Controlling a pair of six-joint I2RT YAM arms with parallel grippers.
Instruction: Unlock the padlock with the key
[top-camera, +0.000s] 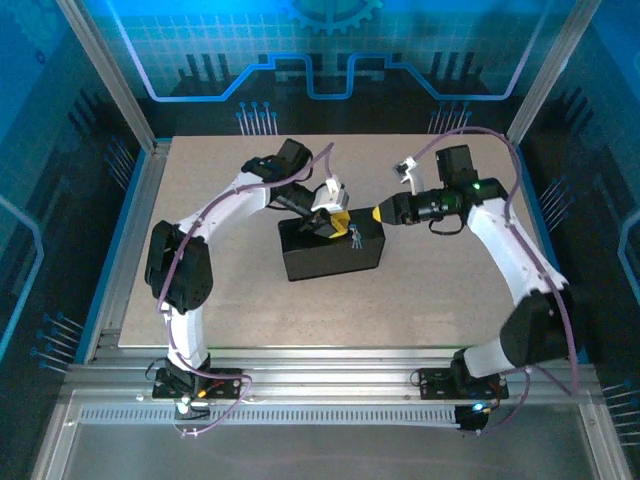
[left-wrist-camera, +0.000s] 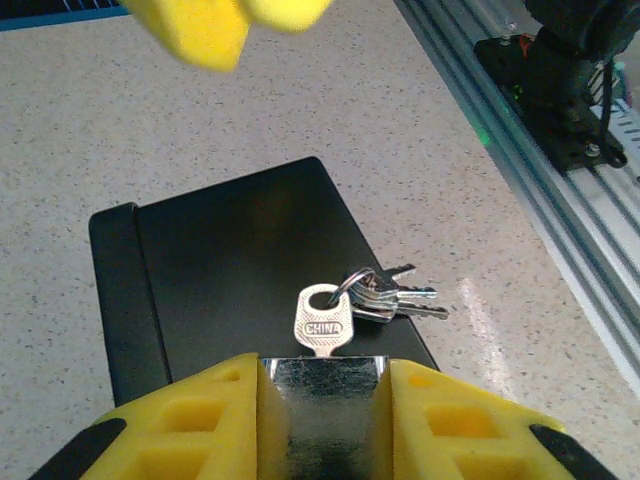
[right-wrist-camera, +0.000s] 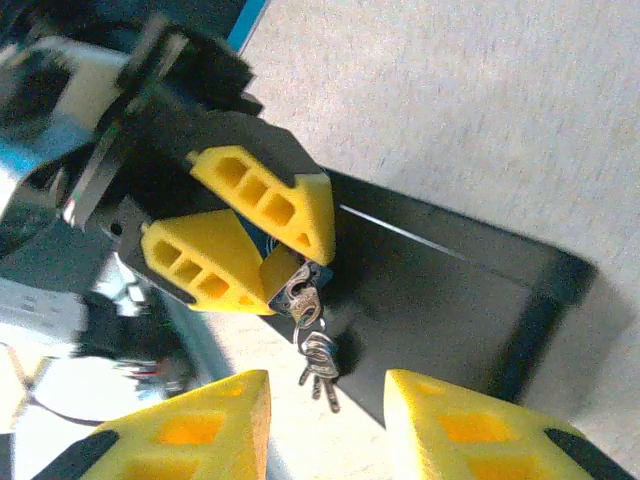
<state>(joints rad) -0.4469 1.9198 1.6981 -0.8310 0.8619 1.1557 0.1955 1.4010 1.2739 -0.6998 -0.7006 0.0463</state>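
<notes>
Silvery key (left-wrist-camera: 323, 325) sits in padlock (left-wrist-camera: 322, 405)

Speckled beige table (top-camera: 330, 310); blue circuit-print walls (top-camera: 330, 50); alu frame rails (top-camera: 320, 385) at front.

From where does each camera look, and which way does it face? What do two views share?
Top camera: above and behind the arms, looking down at the table; both arms, left hand and right hand show.
Left wrist: on the left arm, looking past its fingers at the gripped padlock, the keys and the black box.
Right wrist: on the right arm, looking between its open fingers at the left hand.
Shared: both wrist views show the keys and the black box.
</notes>
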